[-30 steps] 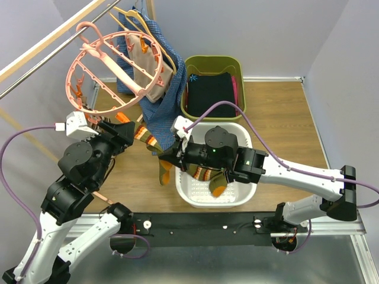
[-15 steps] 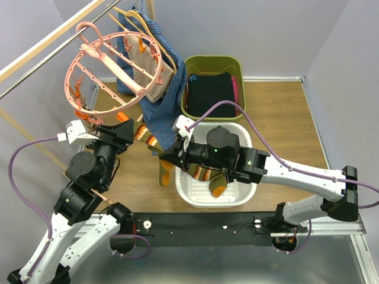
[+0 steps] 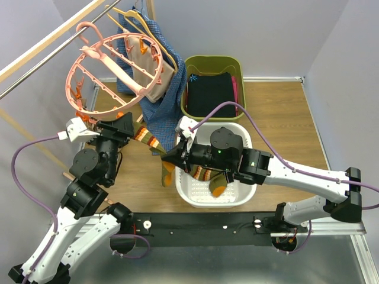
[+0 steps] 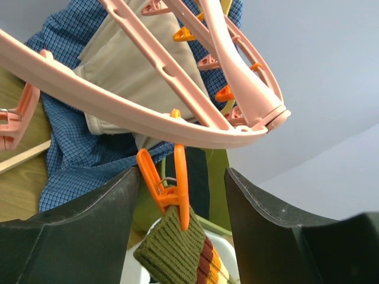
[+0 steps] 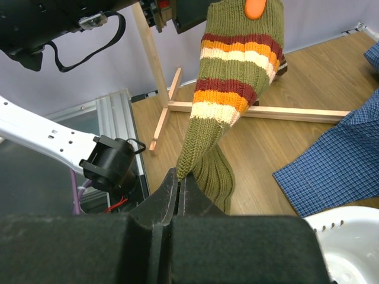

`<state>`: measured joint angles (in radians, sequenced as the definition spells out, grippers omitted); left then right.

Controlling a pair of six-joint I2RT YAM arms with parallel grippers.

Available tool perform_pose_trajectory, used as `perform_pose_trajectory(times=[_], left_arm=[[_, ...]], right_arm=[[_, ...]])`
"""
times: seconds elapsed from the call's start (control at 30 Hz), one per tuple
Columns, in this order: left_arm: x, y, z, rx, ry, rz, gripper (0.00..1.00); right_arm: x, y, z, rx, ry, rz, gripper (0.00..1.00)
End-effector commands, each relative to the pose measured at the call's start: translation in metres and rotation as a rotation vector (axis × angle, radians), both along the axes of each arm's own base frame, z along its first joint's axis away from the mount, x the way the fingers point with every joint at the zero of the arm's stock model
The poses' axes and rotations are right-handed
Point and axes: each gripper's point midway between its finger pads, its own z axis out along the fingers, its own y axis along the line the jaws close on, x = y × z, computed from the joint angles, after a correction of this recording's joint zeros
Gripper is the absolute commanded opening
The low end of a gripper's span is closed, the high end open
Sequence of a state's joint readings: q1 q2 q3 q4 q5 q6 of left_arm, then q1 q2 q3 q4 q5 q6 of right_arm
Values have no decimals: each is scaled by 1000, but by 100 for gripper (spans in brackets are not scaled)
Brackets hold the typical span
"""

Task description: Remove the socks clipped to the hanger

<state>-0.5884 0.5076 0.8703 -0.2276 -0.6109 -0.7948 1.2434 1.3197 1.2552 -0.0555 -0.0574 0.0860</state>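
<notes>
The pink ring hanger hangs from the rail at upper left; it also fills the left wrist view. An olive sock with orange, cream and brown stripes hangs from an orange clip under the ring. My left gripper is open with its jaws on either side of that clip, not touching it. My right gripper is shut on the lower part of the same sock, below the stripes. Other striped socks lie in the white basket.
A blue checked garment and a beige garment hang on thin hangers behind the ring. A green bin with black folded clothing stands behind the basket. A wooden stand foot lies on the floor.
My left gripper has moved slightly toward the ring, bringing its jaws around the orange clip. My right gripper has stayed shut on the sock, shifting slightly.
</notes>
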Motion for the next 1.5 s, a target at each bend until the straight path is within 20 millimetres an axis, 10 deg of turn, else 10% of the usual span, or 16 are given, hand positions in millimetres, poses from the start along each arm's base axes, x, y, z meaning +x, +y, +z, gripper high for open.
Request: perform_pose_trajectory(times=[0.0,0.33,0.53,0.83,1.1,1.47], left_arm=[[10,7,7,-6,-31,71,65],[18,13,6,32,-41,127,52],[17,18,8,45,-50,151,14],[15,18,11,67,-42,145,1],[12,9,19,105,-44,85,0],[-6,20,50,157,-76,81,0]], right_arm=[[-6,-5,7,17,14,18,1],[-5,-6,7,8,21,10,1],[-4,-5,7,4,20,4,1],[6,-13,-12,-57,28,-57,1],[86,-72,-24,-226,-64,-610,1],[180,-191,55,-376,-314,-1232,1]])
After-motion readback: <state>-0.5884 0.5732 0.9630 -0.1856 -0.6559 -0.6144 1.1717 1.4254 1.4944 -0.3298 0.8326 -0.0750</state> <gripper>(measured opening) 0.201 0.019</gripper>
